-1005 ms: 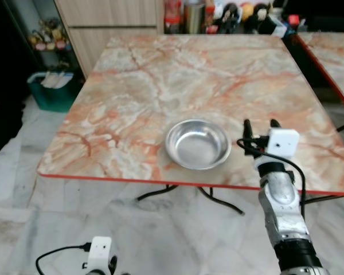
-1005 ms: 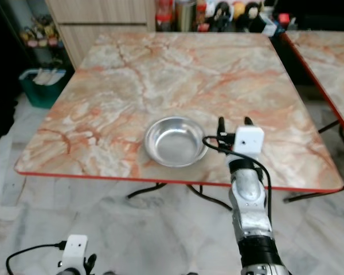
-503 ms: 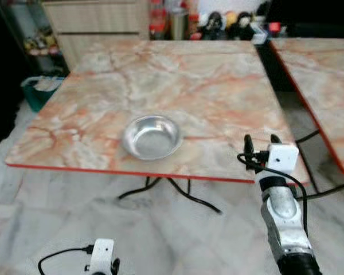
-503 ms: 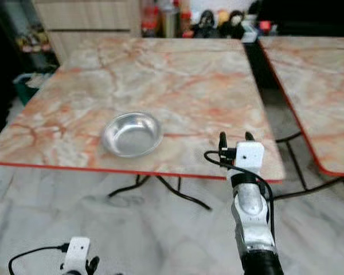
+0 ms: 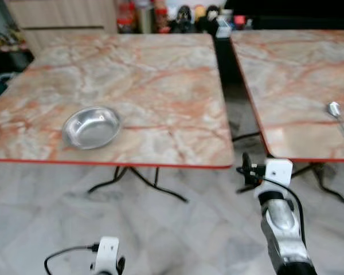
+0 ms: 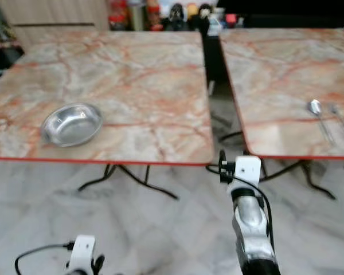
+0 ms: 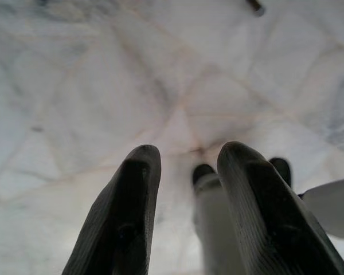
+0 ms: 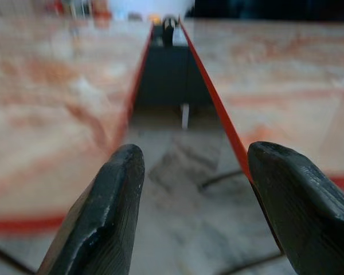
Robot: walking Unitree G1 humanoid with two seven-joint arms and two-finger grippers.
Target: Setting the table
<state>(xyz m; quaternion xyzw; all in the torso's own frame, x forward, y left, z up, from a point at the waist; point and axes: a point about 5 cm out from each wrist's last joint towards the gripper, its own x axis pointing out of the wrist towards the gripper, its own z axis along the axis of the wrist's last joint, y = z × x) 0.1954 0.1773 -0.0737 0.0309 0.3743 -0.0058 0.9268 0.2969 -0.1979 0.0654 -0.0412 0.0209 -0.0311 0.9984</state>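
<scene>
A shiny metal bowl (image 5: 90, 126) sits near the front edge of the left marble table (image 5: 160, 74). A metal spoon (image 5: 335, 110) lies on the right marble table (image 5: 286, 63), with another thin utensil (image 6: 339, 117) beside it. My right gripper (image 5: 257, 160) is held up in front of the gap between the two tables, just above the level of their red edges, open and empty. In the right wrist view its fingers (image 8: 109, 217) frame that gap. My left gripper (image 7: 189, 157) hangs low over the floor, fingers apart, holding nothing.
A dark narrow gap (image 5: 226, 69) separates the tables, with black metal table legs (image 5: 137, 177) underneath. Bottles and jars (image 5: 178, 11) line the far side by a wooden cabinet. The floor (image 5: 178, 229) is pale marble tile.
The camera has swung to the right: the bowl now sits far left in the picture and the second table with the spoon has come into view. The right gripper stays open.
</scene>
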